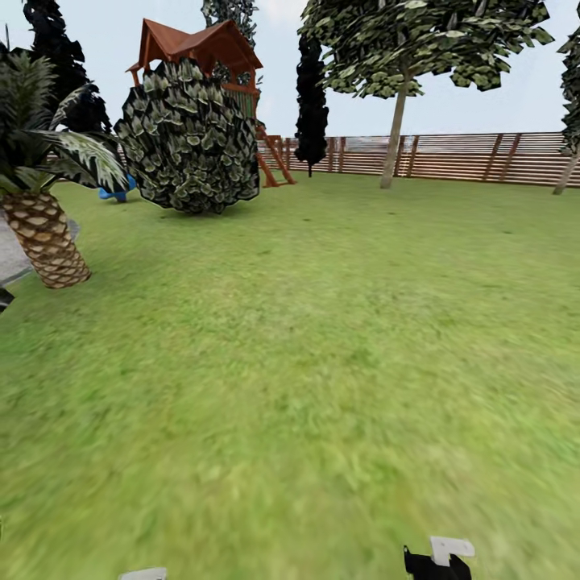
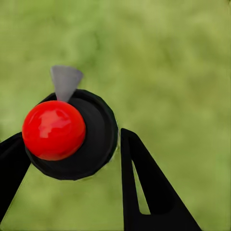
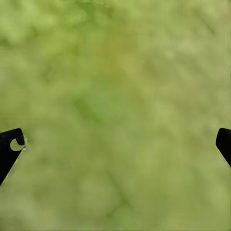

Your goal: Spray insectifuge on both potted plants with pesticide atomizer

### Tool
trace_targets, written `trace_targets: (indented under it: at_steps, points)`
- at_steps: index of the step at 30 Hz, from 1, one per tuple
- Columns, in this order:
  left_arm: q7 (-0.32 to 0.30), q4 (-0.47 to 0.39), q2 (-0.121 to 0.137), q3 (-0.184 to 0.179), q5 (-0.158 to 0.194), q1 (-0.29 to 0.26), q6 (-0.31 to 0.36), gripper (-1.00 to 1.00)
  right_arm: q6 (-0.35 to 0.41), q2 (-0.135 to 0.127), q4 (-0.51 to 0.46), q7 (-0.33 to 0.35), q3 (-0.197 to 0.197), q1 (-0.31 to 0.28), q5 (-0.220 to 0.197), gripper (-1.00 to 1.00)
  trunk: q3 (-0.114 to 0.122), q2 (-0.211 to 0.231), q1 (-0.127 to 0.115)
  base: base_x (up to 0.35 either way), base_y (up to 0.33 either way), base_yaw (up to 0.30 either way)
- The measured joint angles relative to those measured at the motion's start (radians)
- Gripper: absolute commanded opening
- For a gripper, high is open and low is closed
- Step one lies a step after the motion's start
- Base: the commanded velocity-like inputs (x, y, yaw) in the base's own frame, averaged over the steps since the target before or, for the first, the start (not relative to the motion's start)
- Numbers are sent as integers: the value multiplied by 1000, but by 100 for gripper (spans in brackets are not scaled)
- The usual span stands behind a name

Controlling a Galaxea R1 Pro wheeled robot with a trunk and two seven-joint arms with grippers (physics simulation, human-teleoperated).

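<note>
Pesticide atomizer [image 2: 72,134] between left tool [image 2: 72,159] fingers

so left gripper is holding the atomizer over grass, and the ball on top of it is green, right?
Not green. In the left wrist view the ball on the pesticide atomizer is red. The rest holds: the left gripper has it between its fingers, with grass beneath.

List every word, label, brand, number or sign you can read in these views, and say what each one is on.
There are none to read.
The pesticide atomizer in the left gripper: a black rounded body with a red ball and a grey tip, no lettering.
The right gripper: plain black fingers over grass, no marking.
The wooden playhouse, the slatted fence, the palm and the round bush: no sign or number on any of them.
</note>
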Motion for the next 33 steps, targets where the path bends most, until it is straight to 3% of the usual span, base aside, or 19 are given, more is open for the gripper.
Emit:
trace_targets:
  at_steps: [5, 23, 33]
  points:
    - [1, 0, 1, 1, 29, 0, -1, -100, 0, 0, 0, 0, 0, 0, 0, 100, 0, 0, 0, 337, 0, 215]
    - [1, 3, 1, -1, 32, 0, -1, -100, 0, 0, 0, 0, 0, 0, 0, 100, 0, 0, 0, 339, 0, 210]
    - [1, 3, 1, 0, 32, 0, -1, -100, -1, -5, 1, 0, 0, 0, 5, 100, 0, 0, 0, 339, 0, 20]
